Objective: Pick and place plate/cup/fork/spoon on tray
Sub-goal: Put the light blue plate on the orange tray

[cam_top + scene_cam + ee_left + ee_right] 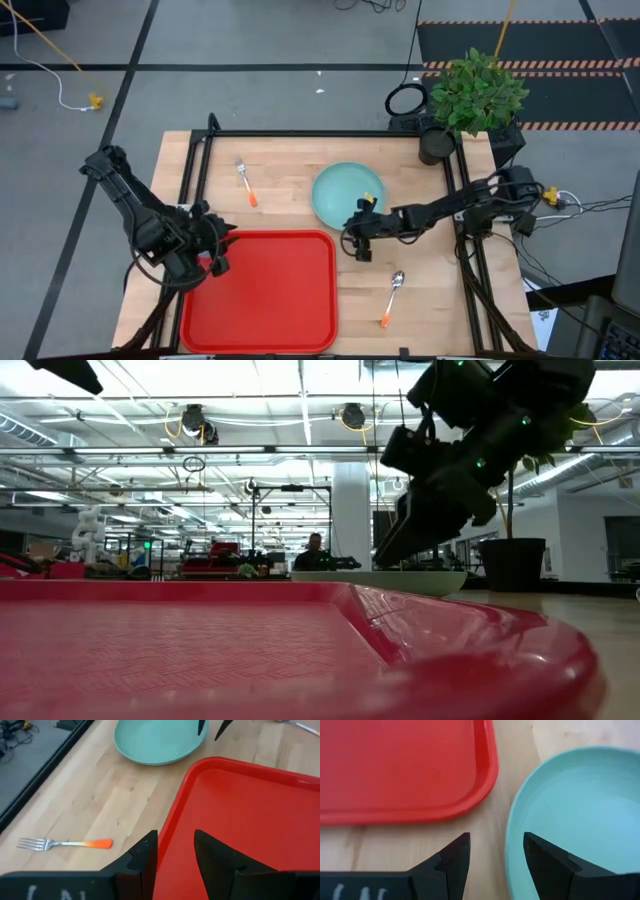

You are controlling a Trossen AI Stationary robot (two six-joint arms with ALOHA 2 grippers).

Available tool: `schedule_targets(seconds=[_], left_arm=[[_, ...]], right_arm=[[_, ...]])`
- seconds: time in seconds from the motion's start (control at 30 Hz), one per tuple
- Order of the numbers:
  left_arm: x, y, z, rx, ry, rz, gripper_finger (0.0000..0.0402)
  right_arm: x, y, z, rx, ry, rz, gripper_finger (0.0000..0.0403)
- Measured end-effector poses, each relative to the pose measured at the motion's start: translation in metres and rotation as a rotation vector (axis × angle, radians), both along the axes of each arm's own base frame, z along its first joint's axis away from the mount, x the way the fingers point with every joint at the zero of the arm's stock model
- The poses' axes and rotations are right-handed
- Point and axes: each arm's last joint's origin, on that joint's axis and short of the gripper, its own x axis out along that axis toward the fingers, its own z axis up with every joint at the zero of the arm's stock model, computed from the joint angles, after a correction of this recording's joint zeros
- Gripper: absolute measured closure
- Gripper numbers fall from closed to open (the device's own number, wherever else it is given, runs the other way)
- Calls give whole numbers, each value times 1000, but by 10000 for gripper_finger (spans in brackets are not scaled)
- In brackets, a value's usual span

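Note:
The red tray [260, 290] lies at the table's near left. The pale teal plate [340, 195] lies flat on the wood just beyond the tray's far right corner. The orange-handled fork [246, 183] lies left of the plate, and the orange-handled spoon [391, 297] lies right of the tray. The blue cup is out of view. My right gripper [495, 852] is open, its fingers on either side of the plate's near rim [512, 845], low over it [400, 545]. My left gripper [175, 850] is open and empty over the tray's far edge [172, 820], near its left corner.
A potted plant [478, 95] stands at the table's far right corner. A black frame rail [330, 133] runs along the far edge and down both sides. Bare wood shows between the fork, the plate and the tray.

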Motion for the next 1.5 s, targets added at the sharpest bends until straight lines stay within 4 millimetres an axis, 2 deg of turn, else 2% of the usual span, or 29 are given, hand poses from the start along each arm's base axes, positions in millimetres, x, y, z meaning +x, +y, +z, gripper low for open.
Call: schedule_targets(seconds=[0.43, 0.6, 0.93, 1.1, 1.5], left_arm=[[7, 9, 1, 47, 0, 32, 270], [7, 9, 1, 46, -1, 32, 270], [8, 8, 1, 32, -14, 33, 270], [8, 8, 1, 32, -13, 32, 270], [11, 5, 2, 39, -25, -4, 270]], right_arm=[[1, -2, -15, -98, 57, -12, 238], [1, -3, -14, -102, 56, -11, 279], [1, -5, -14, -87, 57, 3, 387], [0, -3, -2, -89, 15, 18, 395], [-13, 17, 52, -86, -180, 57, 399]])
